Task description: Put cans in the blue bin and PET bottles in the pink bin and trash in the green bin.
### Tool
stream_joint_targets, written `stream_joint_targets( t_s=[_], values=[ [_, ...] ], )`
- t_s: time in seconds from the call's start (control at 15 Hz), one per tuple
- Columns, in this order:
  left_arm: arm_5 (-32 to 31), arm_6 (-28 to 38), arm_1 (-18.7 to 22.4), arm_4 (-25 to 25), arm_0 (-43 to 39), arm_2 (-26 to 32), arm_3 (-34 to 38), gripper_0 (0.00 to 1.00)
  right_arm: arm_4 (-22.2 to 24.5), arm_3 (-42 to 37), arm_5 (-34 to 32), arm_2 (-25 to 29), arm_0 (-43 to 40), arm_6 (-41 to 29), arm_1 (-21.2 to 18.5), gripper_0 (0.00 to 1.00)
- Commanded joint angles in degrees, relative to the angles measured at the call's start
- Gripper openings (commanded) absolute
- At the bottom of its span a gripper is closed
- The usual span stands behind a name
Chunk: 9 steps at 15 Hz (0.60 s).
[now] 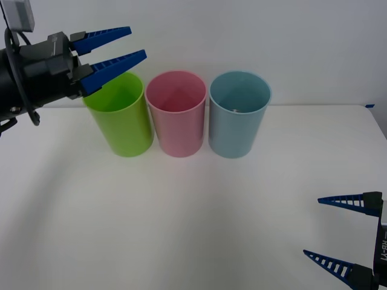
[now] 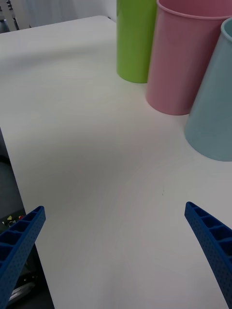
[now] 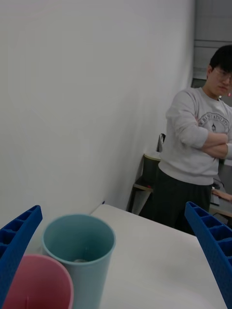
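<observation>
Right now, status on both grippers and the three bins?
Left gripper open, empty, raised above the lime green plastic bin. Right gripper open, low at the table's near right. Pink plastic bin and light blue plastic bin upright; nothing obstructing.

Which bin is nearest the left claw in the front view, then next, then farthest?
From the left claw, raised at the row's left end:
1. green bin, just under its fingertips.
2. pink bin, middle of the row.
3. blue bin, right end.
</observation>
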<state>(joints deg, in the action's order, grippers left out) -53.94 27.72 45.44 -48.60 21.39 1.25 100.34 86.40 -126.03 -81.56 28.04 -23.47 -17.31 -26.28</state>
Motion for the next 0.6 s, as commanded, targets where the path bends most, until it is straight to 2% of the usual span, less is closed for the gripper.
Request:
stream_joint_targets(
  t_s=[0.07,0.33,0.6],
  values=[
    [-4.33,-0.91,0.0,-1.67,-8.47,4.46,4.16,1.0,0.0,0.0,0.0,0.0,0.0,0.0,0.0,1.0],
    [-10.4,-1.61,-0.62,-6.68,-20.6,10.26,8.65,1.0,0.0,0.0,0.0,0.0,0.0,0.0,0.0,1.0],
    [-14.97,-0.56,-6.16,-14.94,-30.26,15.98,13.39,1.0,0.0,0.0,0.0,0.0,0.0,0.0,0.0,1.0]
  ],
)
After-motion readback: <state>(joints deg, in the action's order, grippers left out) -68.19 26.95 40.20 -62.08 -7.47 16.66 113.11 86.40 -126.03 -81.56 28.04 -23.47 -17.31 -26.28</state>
